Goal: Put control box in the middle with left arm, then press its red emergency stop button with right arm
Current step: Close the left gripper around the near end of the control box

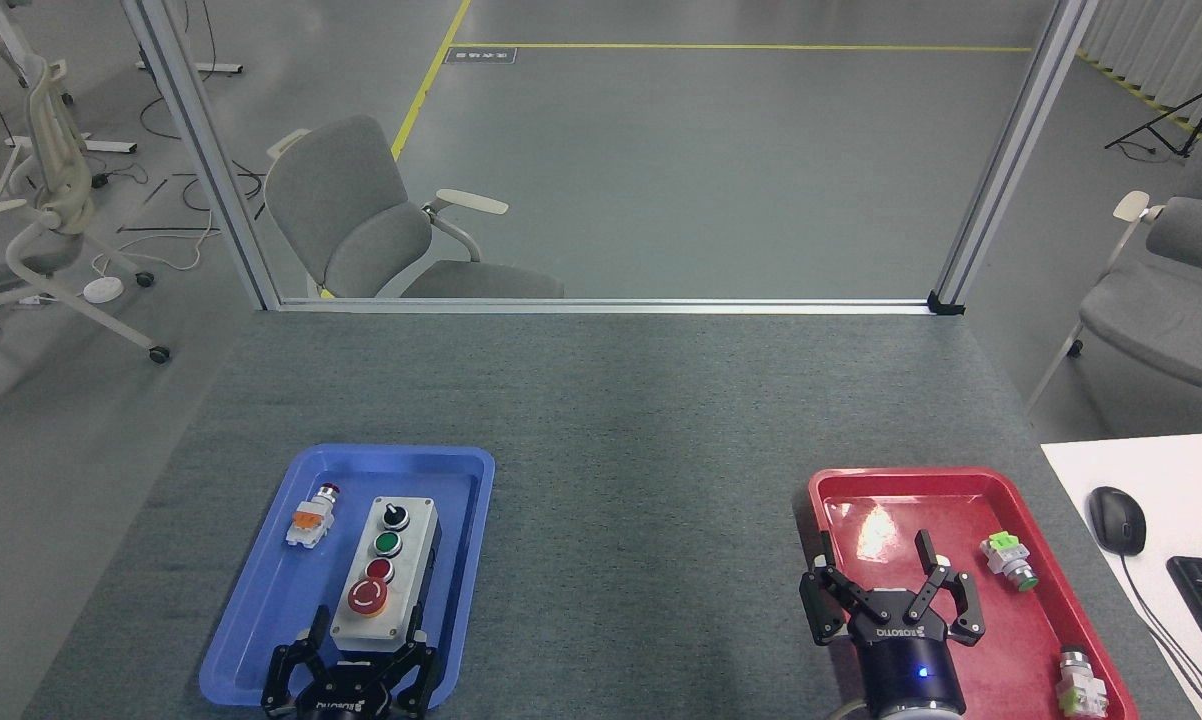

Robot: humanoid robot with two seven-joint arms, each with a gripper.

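Bench [621, 400]: grey-green felt-like top, running from a metal frame rail at the far edge to the near edge of the view.
Middle [641, 560]: bare felt between the two trays.
Blue tray [261, 590]: plastic, lies directly on the bench at the near left, long side running away from the viewer.
Red tray [971, 485]: plastic, lies directly on the bench at the near right, well apart from the blue tray; its near right corner runs out of view.
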